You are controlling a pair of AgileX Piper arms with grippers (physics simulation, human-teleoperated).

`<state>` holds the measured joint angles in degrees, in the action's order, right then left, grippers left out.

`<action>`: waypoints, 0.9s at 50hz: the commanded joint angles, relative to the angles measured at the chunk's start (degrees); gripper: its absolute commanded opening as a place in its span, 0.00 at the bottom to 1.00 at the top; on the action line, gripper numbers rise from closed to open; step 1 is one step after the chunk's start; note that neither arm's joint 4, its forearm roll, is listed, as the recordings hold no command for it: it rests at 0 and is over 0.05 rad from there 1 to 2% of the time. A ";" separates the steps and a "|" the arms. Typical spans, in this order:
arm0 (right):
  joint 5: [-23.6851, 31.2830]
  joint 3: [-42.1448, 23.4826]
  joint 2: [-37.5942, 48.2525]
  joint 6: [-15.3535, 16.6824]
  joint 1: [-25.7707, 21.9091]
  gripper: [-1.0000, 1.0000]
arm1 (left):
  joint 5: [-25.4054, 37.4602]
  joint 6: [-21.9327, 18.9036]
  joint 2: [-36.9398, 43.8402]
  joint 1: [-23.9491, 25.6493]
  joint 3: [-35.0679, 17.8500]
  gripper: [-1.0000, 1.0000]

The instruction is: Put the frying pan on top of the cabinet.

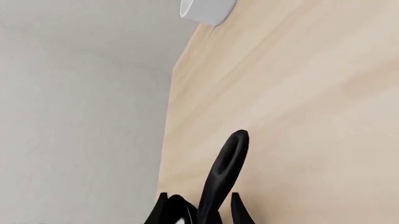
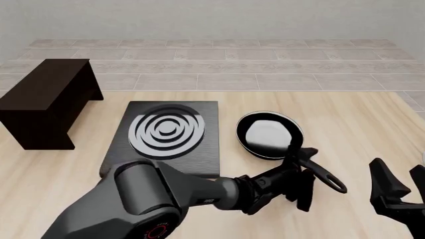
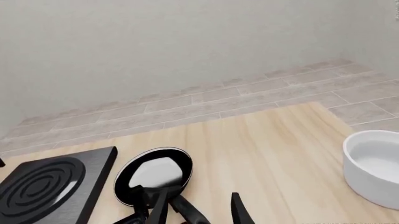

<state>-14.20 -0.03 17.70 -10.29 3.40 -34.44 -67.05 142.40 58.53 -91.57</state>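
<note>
The frying pan (image 2: 269, 133) lies on the table just right of the stove plate, with its glossy grey-white inside facing up. Its black handle (image 2: 323, 177) runs toward the near right and ends in a loop. My left gripper (image 2: 300, 177) reaches across from the left and straddles the handle close to the pan. In the left wrist view the handle (image 1: 227, 158) passes between the fingers, with a sliver of table showing beside it. My right gripper (image 2: 398, 181) is open and empty to the right of the loop. The dark cabinet (image 2: 47, 99) stands at the far left.
The black stove plate (image 2: 166, 133) with white rings lies between the cabinet and the pan. A white bowl (image 3: 374, 168) sits on the table to the right of my right gripper, near the table's right edge. It also shows in the left wrist view (image 1: 206, 9).
</note>
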 commanded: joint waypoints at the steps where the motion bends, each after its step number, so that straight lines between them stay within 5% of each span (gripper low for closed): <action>1: -0.05 0.00 0.22 -0.46 0.25 1.00 | 1.18 -2.50 3.88 0.02 -1.76 1.00; 43: -1.70 0.01 1.96 -1.40 0.75 1.00 | 3.33 -3.14 10.16 0.13 -7.57 1.00; 44: -1.76 0.00 2.08 -1.35 0.72 1.00 | 2.08 -3.49 10.22 -0.28 -7.58 0.00; 45: -1.75 0.01 2.06 -1.35 0.70 1.00 | 2.35 -3.41 10.23 -0.24 -7.51 0.00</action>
<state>-15.68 -0.03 19.43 -11.63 4.18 -32.68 -62.38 146.58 58.46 -99.36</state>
